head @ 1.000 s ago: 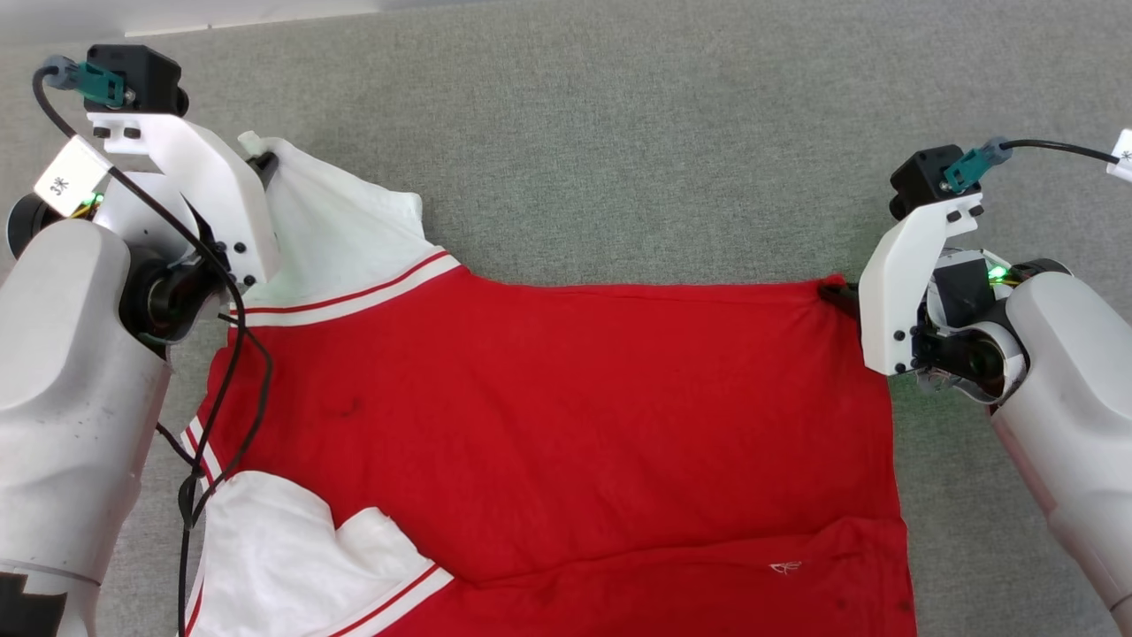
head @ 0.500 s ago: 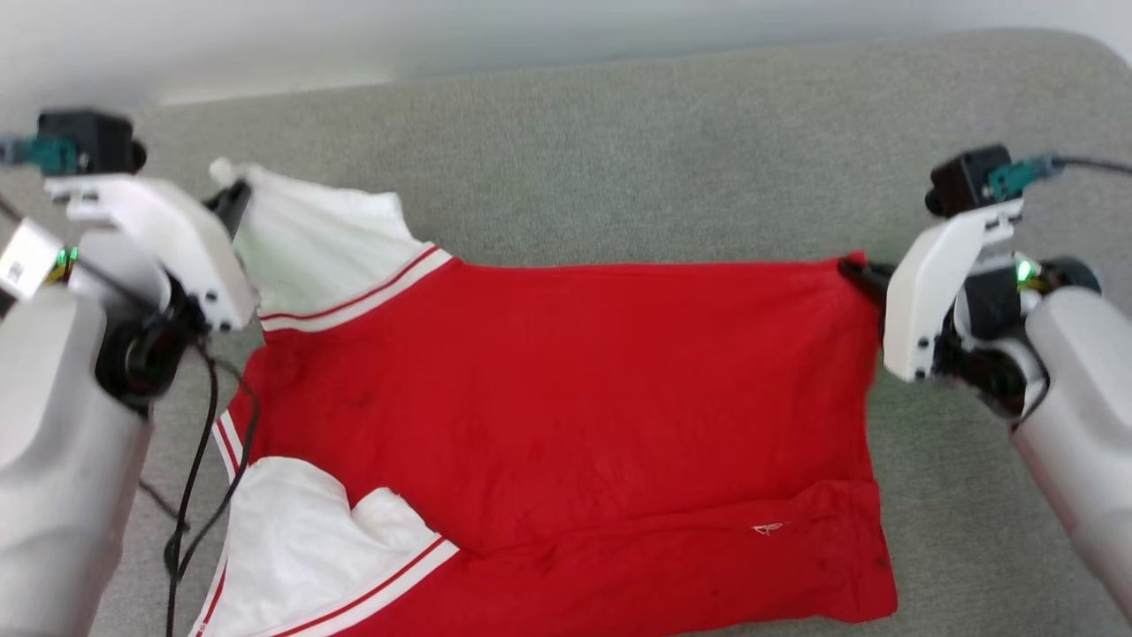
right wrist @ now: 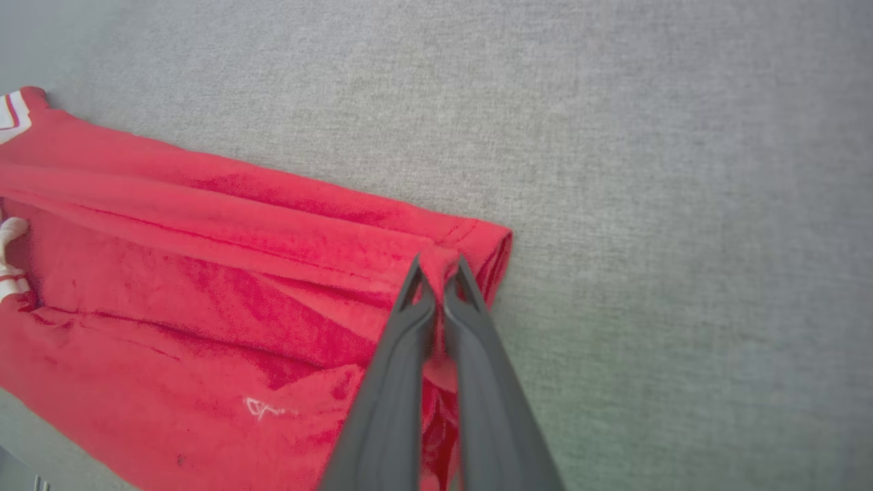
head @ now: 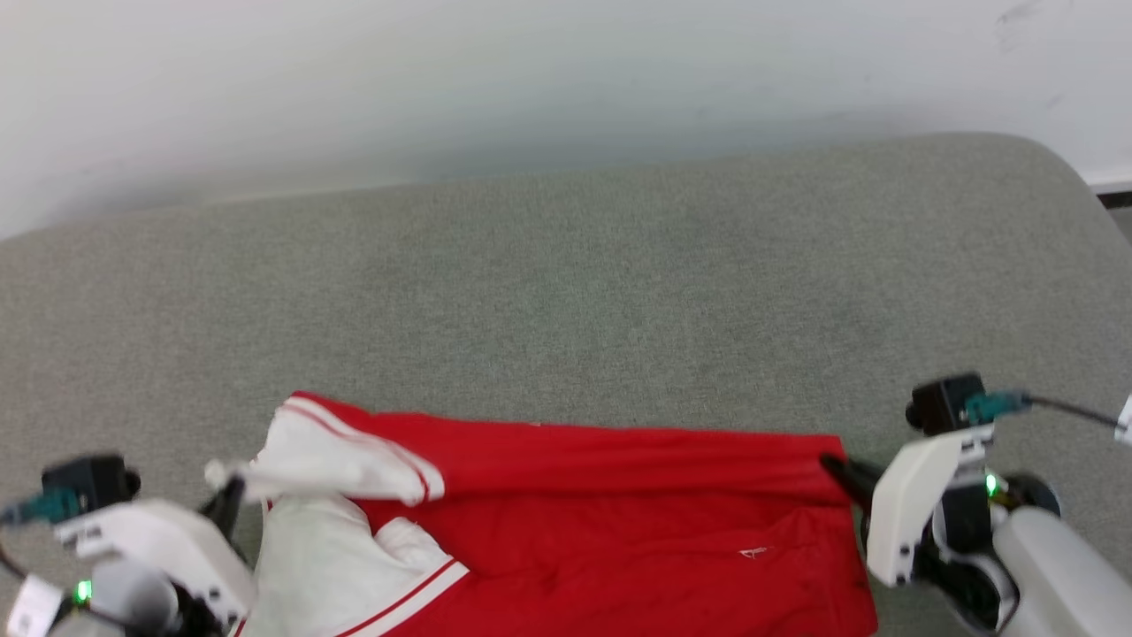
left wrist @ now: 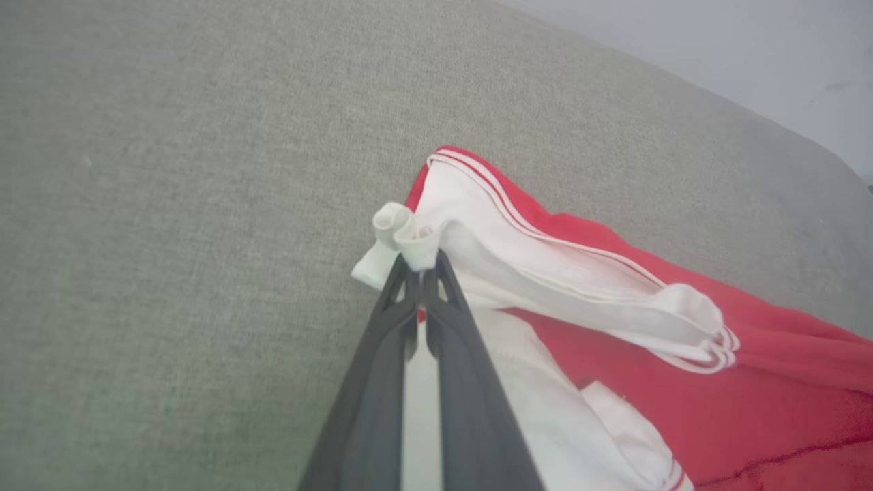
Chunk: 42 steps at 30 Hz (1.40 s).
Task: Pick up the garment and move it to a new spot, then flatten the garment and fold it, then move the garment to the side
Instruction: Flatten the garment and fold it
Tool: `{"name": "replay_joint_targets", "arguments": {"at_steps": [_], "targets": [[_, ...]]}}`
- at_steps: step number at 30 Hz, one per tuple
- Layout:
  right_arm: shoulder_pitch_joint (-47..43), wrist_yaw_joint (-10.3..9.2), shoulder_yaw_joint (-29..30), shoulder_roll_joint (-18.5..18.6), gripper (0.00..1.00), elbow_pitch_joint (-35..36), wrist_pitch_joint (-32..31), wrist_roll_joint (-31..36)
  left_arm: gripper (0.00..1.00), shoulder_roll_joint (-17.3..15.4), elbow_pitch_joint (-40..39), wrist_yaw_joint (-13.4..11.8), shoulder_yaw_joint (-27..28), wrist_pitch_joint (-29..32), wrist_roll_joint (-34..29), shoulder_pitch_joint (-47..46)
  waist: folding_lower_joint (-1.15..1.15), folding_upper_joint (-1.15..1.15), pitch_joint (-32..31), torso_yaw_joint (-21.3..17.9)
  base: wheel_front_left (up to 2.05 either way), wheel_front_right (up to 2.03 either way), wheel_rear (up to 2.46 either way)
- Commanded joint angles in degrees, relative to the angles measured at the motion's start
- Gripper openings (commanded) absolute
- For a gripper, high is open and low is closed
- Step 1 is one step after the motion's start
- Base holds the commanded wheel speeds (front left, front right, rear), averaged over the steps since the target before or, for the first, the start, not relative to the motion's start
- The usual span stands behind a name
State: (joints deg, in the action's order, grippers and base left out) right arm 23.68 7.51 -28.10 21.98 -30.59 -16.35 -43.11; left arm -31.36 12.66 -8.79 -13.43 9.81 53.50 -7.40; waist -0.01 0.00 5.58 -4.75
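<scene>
Garment (head: 619, 531) lies between left gripper (left wrist: 419, 269) and right gripper (right wrist: 440, 273); both pinch it.

It looked to me like a plain lab or test room. I was working over a broad surface (head: 566, 292) covered in grey felt-like cloth, rounded at its corner, set against a bare white wall (head: 531, 80) with a dark skirting strip (head: 1116, 196). The red garment (head: 619, 531) lay on it.

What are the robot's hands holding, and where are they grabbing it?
The shirt. The left gripper pinches the end of a white sleeve; the right gripper pinches a red hem corner.
</scene>
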Motion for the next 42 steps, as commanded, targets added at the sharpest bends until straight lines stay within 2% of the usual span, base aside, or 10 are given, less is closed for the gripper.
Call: {"name": "replay_joint_targets", "arguments": {"at_steps": [1, 6, 10, 11, 12, 13, 14, 25, 35, 42], "targets": [[-3.0, -0.04, 0.9, -0.1, 0.00, 0.3, 0.0, 0.9, 0.00, 0.4, -1.7, -1.3, 0.8, -0.6, 0.8, 3.6, 0.01, 0.00, -1.5, 0.2, 0.00, 0.00, 0.00], [-10.5, -0.04, 5.2, -1.2, 0.00, 1.5, -0.1, 2.2, 0.00, 1.8, -6.6, -4.5, 1.8, -1.1, 3.0, 14.3, 0.01, 0.00, -2.8, 0.9, 0.00, 0.00, 0.00], [-15.2, -0.05, 8.5, -2.8, 0.00, 2.1, -0.7, 3.7, 0.00, 3.0, -7.2, -5.1, 0.0, 0.5, 3.8, 18.2, 0.01, 0.00, -2.8, 1.3, 0.00, 0.00, 0.00], [-16.9, -0.04, 10.0, -4.0, 0.89, 2.8, -0.3, 4.4, 0.00, 3.8, -6.5, -4.6, -0.9, 0.3, 3.8, 18.1, 0.01, 0.00, -2.7, 1.4, 0.00, 0.00, 0.00], [-17.5, -0.04, 10.7, -4.7, 1.00, 3.3, 0.0, 4.8, 0.14, 4.4, -6.0, -4.4, -1.5, 0.6, 3.8, 17.9, 0.01, 0.00, -2.6, 1.4, 0.00, 0.00, 0.00], [-18.2, -0.04, 11.5, -5.4, 1.00, 3.9, 0.5, 5.3, 0.78, 5.1, -5.7, -4.2, -1.9, 0.5, 3.8, 17.3, 0.01, 0.00, -2.6, 1.3, 0.00, 0.00, 0.00], [-18.7, -0.04, 12.3, -5.9, 1.00, 4.6, 1.1, 5.9, 1.00, 5.5, -5.4, -4.0, -2.1, -0.1, 3.5, 16.6, 0.01, 0.00, -2.5, 1.3, 0.00, 0.00, 0.00], [-24.1, -0.03, 20.5, -9.7, 1.00, 15.4, 4.1, 10.6, 1.00, 8.3, -7.0, -2.3, -1.4, -11.9, -1.6, 11.3, 0.01, 0.00, -4.2, 1.4, 0.00, 0.00, 0.00], [-26.4, -0.03, 30.8, -7.6, 1.00, 23.5, -12.5, 13.8, 1.00, 7.5, -14.3, -5.9, -6.2, -20.2, -15.1, 7.8, 0.01, 0.00, -5.4, 2.7, 0.00, 0.00, 0.00], [-24.8, -0.03, 31.1, -7.5, 1.00, 25.3, -19.6, 14.7, 1.00, 8.4, -18.6, -9.5, -9.4, -23.1, -23.2, 7.2, 0.01, 0.00, -4.1, 4.5, 0.00, 0.00, 0.00]]}}
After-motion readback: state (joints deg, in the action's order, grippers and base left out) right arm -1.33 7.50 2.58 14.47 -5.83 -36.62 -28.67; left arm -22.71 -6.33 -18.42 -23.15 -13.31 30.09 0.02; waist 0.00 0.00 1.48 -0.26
